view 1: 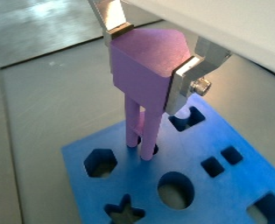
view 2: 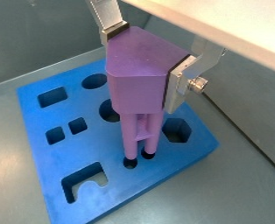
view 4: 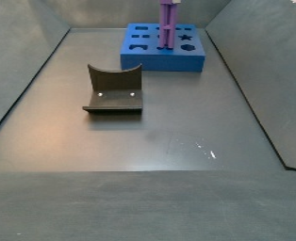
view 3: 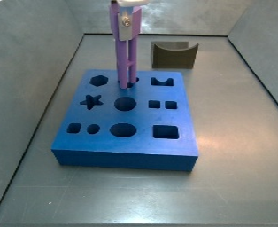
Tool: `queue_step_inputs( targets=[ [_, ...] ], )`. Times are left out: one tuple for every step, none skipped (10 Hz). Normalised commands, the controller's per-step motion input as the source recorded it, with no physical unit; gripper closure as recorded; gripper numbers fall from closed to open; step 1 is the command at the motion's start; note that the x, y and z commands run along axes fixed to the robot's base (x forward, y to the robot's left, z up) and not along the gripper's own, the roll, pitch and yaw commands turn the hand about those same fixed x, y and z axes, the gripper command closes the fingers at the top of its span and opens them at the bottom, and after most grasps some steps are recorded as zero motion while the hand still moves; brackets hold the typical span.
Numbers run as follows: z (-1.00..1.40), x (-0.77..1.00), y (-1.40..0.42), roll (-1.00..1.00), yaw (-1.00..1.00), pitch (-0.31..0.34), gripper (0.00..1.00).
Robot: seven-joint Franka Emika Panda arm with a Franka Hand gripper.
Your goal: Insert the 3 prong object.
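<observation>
The 3 prong object [view 1: 146,74] is a lilac-purple piece with a block top and long parallel prongs. My gripper [view 1: 148,54] is shut on its block top, one silver finger [view 1: 110,17] on each side. It stands upright over the blue block [view 1: 210,188], and its prong tips are in or at small holes in the block's top, as both wrist views show [view 2: 137,156]. In a side view the piece [view 3: 126,49] rises from the blue block [view 3: 129,120] near its far edge. It also shows far off in a side view [view 4: 167,24].
The blue block has several shaped holes, among them a star [view 3: 92,101], circles and squares. A dark olive curved-top block [view 3: 173,55] stands behind it, also seen in a side view [view 4: 114,89]. Grey walls ring the floor.
</observation>
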Motion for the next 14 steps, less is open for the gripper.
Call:
queue_step_inputs(
  targets=[
    [-0.26,0.02,0.12,0.07,0.05,0.000,1.00],
    [-0.43,0.07,0.14,0.00,0.21,-0.026,1.00],
    [-0.56,0.10,0.12,0.00,0.29,-0.050,1.00],
    [-0.62,0.27,0.00,-0.09,0.28,-0.036,1.00],
    [-0.55,0.33,0.00,-0.15,0.13,-0.026,1.00],
    [-0.39,0.20,-0.07,-0.18,0.12,-0.010,1.00],
    [-0.27,0.04,-0.11,-0.21,0.09,-0.030,1.00],
    [-0.28,0.00,-0.05,-0.21,0.09,-0.036,1.00],
    [-0.39,-0.05,0.00,-0.16,0.12,-0.051,1.00],
    [-0.40,-0.21,0.00,-0.13,0.18,-0.079,1.00],
    [-0.33,-0.21,0.09,-0.05,0.20,-0.076,1.00],
    [-0.30,-0.04,0.14,0.00,0.13,-0.029,1.00],
    [-0.34,-0.05,0.11,0.02,0.09,-0.024,1.00],
    [-0.38,-0.07,0.07,0.00,0.07,-0.047,1.00]
  ],
)
